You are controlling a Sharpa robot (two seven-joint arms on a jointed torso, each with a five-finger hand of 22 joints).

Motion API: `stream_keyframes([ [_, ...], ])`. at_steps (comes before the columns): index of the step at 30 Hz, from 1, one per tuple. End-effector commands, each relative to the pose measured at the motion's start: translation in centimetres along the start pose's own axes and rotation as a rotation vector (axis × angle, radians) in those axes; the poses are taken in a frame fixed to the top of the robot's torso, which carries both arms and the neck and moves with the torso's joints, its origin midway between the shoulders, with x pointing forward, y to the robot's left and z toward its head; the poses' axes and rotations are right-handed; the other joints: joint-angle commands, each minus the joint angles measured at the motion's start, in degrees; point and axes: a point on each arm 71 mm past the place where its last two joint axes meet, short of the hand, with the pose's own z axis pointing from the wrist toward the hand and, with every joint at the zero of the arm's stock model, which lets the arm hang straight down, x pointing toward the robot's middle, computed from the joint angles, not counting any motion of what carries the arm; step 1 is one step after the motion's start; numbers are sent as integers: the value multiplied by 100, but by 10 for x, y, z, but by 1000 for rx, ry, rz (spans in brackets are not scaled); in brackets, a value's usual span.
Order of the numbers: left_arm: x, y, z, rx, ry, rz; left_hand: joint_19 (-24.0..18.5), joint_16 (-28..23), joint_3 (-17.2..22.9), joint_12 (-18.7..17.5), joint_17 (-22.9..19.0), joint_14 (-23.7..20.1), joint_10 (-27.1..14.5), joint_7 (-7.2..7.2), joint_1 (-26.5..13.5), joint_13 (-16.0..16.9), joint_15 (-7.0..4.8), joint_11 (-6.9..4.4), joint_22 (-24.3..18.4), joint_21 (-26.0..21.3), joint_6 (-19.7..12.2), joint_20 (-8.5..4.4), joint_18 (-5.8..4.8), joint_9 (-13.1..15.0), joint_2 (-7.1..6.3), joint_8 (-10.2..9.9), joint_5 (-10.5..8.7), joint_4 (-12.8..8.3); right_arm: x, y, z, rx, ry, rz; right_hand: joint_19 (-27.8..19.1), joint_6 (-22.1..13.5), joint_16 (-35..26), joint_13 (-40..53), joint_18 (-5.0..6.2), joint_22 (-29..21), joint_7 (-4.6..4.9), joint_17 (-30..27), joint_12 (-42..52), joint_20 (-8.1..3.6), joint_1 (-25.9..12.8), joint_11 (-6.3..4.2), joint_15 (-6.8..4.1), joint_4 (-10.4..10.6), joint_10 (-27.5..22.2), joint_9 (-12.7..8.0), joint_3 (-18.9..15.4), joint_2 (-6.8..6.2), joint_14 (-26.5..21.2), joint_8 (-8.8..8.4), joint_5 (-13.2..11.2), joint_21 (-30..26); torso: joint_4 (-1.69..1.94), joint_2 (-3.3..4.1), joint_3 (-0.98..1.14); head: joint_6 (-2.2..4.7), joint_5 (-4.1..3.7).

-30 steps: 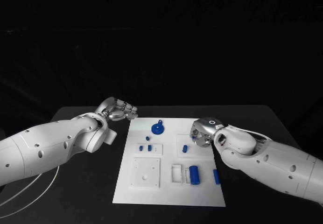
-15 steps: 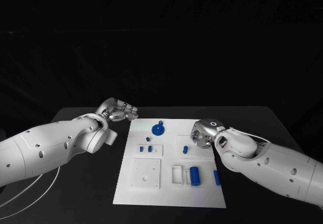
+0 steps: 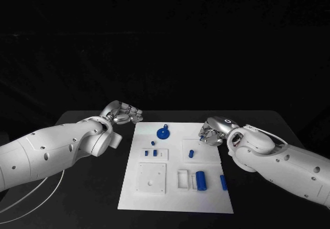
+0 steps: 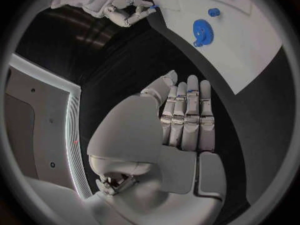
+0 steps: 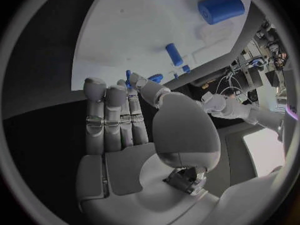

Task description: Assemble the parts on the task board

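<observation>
The white task board (image 3: 206, 200) lies mid-table. On it are a blue gear (image 3: 163, 132), a short peg (image 3: 190, 153), a thick blue cylinder (image 3: 201, 180) and a blue bar (image 3: 223, 182). My right hand (image 3: 214, 130) hovers at the board's far right edge and pinches a small blue part (image 3: 201, 138) between thumb and fingertips; the wrist view shows this part (image 5: 128, 75) at the fingertips, with the cylinder (image 5: 220, 8) beyond. My left hand (image 3: 124, 113) sits off the board's far left corner, fingers curled in on nothing (image 4: 186, 116). The gear (image 4: 201, 29) lies ahead of it.
A small blue stud (image 3: 152, 142) and two small blue pieces (image 3: 150, 153) in a raised white block lie on the board's left half. A square white plate (image 3: 150, 178) and an open white frame (image 3: 183, 180) sit nearer me. Black table (image 3: 89, 191) surrounds the board.
My right hand has moved only a little, staying near the board's far right edge. The left hand has hardly moved.
</observation>
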Motion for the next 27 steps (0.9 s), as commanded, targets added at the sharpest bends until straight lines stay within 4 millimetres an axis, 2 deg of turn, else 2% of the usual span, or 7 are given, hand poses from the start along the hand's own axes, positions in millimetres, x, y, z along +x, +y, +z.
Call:
stream_keyframes([
  [1,0,-3,1,15,2,-22,20,-18,-3,20,-3,-33,-27,20,-7,-2,4,1,11,-20,-21,10,-20,0,57,-18,69,-41,-1,5,-2,-18,29,71,267,19,-37,3,39,-1,17,8,18,-42,-51,-32,-20,-2,71,5,-16,-7,35,23,16,-13,0,4,-3,9,35],
  [7,1,-4,1,19,-6,-51,21,-16,-17,22,-2,-42,-27,12,-94,-3,14,-3,-2,-38,-26,28,-10,1,52,-16,-26,-22,-9,21,-6,-64,4,115,272,23,-44,3,40,-2,15,17,17,-44,-60,-35,-22,-6,76,6,-34,5,45,23,34,-9,3,-4,-6,-7,164],
  [8,2,-4,2,19,-7,-53,27,-16,-22,22,-1,-39,-21,12,-88,-2,12,-5,-27,-35,-19,28,-9,2,53,-14,-15,-24,-10,26,-6,-76,0,120,272,23,-44,3,40,-2,15,17,17,-44,-60,-35,-22,-6,76,6,-34,5,45,23,34,-9,4,-1,-8,0,186],
  [10,3,-5,1,22,-6,-57,51,-10,-12,25,5,-11,7,15,-67,-2,-3,-10,-16,-13,-7,15,-5,2,56,-14,143,-46,-11,35,-8,-102,-10,124,274,21,-48,2,39,-1,15,18,17,-45,-57,-34,-23,-10,75,5,-37,9,47,22,29,1,4,0,-9,6,225],
  [14,7,-8,1,33,-6,-60,53,-16,-9,21,6,5,22,11,-96,-2,-8,-17,25,-17,0,3,-12,2,69,-15,158,-57,-13,60,-10,-171,-24,115,274,21,-56,2,40,-3,16,18,17,-44,-54,-34,-22,-16,75,5,-44,17,51,22,13,3,4,7,-12,19,330],
  [16,8,-9,1,37,-10,-62,54,-17,-19,21,6,0,27,6,-120,-2,-6,-20,21,-24,5,6,-13,2,64,-15,124,-50,-13,73,-11,-209,-31,101,274,21,-56,2,40,-3,16,18,17,-44,-54,-34,-22,-16,75,5,-44,17,51,22,13,3,10,2,-17,1,409],
  [27,15,-13,3,40,-42,-92,54,-17,-27,21,1,-24,35,1,-142,-2,4,-23,-52,-32,16,16,-10,1,63,-16,95,-58,2,125,-17,-350,-28,4,272,19,-68,2,38,-5,17,25,17,-44,-50,-33,-22,-36,72,5,-41,27,57,22,-12,15,14,-18,-38,-89,642],
])
